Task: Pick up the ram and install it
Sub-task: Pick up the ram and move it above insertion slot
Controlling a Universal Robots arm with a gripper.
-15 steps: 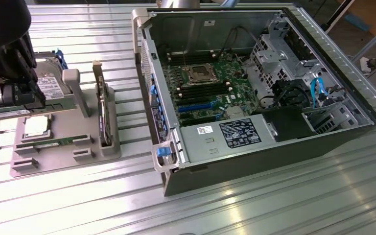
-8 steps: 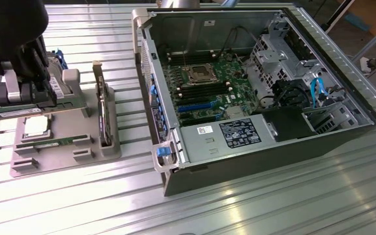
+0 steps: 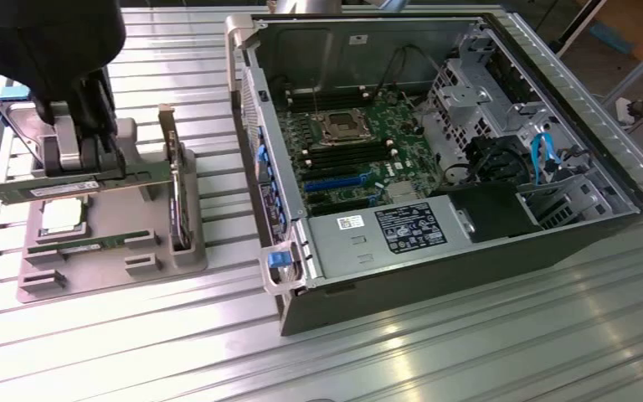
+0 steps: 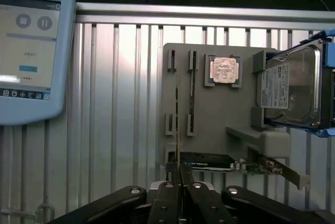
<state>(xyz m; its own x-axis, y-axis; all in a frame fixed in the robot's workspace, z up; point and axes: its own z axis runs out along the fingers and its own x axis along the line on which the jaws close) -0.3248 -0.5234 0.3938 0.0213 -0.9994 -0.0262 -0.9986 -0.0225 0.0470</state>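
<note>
Tool: pinching the ram by its thin edge.
Ram: looks lifted just above the parts holder, by the desk's edge at the exterior view's left.
Done: pickup.
Left: seating it in the computer case.

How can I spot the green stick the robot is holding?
Find the big open computer case, then look to the exterior view's left at the grey tray. Over it the black pincer grips a long, thin green stick. The square silver chip and the other green stick sit in the tray; this one is pinched.
</note>
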